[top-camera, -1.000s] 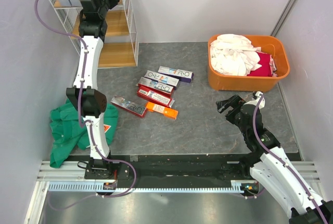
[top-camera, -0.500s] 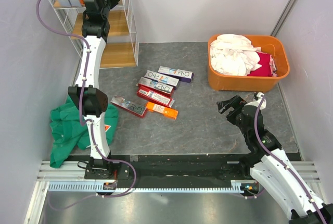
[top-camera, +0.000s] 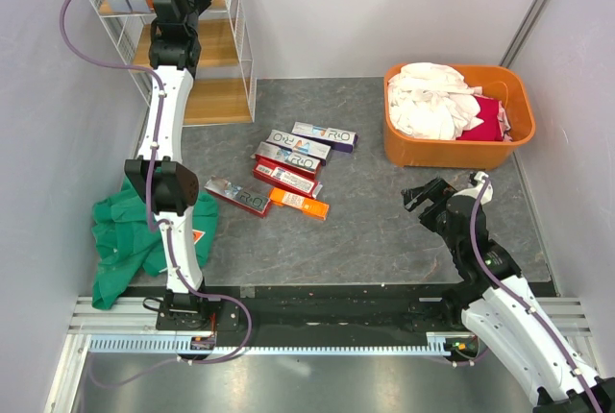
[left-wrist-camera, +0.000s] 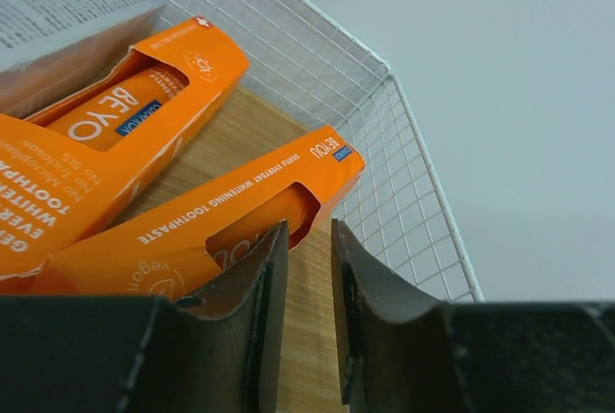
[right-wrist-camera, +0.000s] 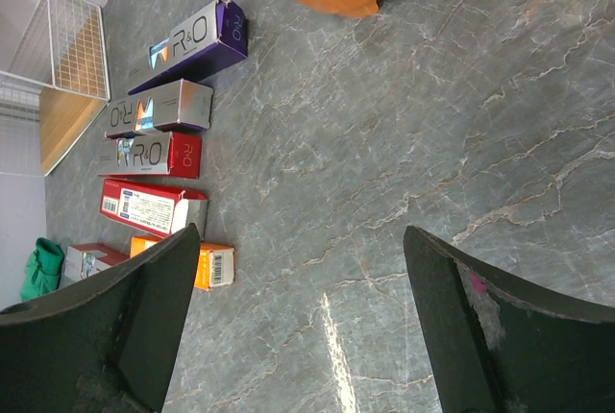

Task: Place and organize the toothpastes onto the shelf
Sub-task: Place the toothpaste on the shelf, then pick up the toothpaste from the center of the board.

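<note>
We are holding the left end effector (left-wrist-camera: pixel 307 230) at the shelf's (top-camera: pixel 219 101) top tier, its fingers almost pressed together with only a slit between them and nothing in it. An orange toothpaste carton (left-wrist-camera: pixel 240 206) is lying on the board at 11 o'clock of the fingertips, with a second orange carton (left-wrist-camera: pixel 125 134) beside it. The right end effector (right-wrist-camera: pixel 303 235) is hovering spread wide and empty. The loose cartons (top-camera: pixel 288 168) are lying at its 9 o'clock on the grey marbled surface (top-camera: pixel 384 221). An orange tub (top-camera: pixel 452 152) is sitting at the surface's 2 o'clock and a green cloth (top-camera: pixel 125 235) at its 8, with pale walls around.
</note>
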